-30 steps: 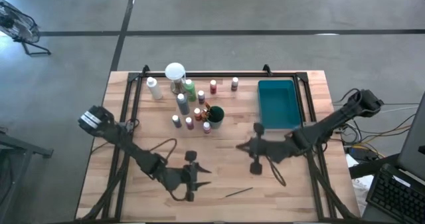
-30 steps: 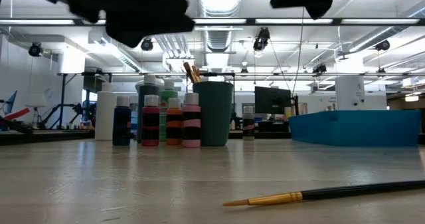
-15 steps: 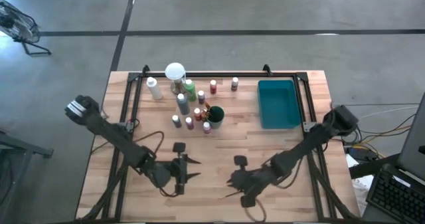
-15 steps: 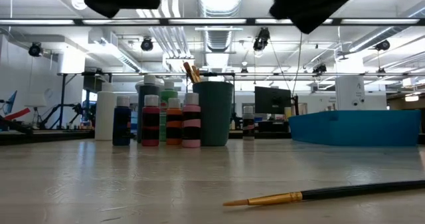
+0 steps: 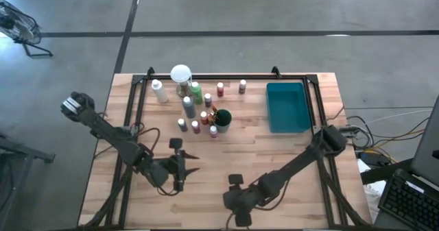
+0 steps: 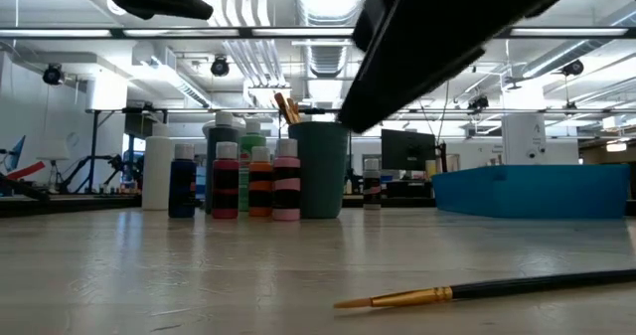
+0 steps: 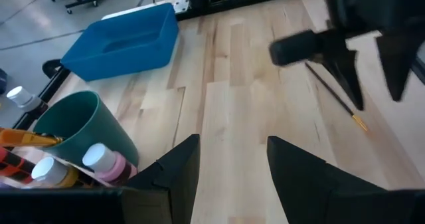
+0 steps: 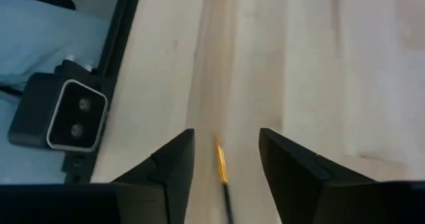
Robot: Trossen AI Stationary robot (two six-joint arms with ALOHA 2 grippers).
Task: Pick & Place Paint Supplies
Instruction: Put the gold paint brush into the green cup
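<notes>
A thin dark brush [image 6: 477, 291] with a gold ferrule [image 8: 220, 165] lies flat on the wood near the table's near edge. My right gripper [image 5: 232, 202] hangs open above it, one finger on either side of the ferrule end, well clear of the table in the low view. My left gripper [image 5: 192, 164] stands open and empty left of centre, pointing toward the table's right. Several white-capped paint bottles [image 5: 194, 109] stand at the far middle beside a green cup [image 5: 221, 120] holding brushes.
A teal tray [image 5: 287, 106] stands at the far right. A round white-topped object [image 5: 180, 73] stands behind the bottles. A small camera box [image 8: 63, 114] sits at the near edge, with blue cloth of a person [image 8: 46, 31] beyond it. Bare wood lies between the arms.
My right gripper has swept from the table's middle right toward the near edge and leftward, sinking and tipping downward until it stands over the brush. My left gripper has risen and drawn back toward the far left. The brush has stayed where it was.
</notes>
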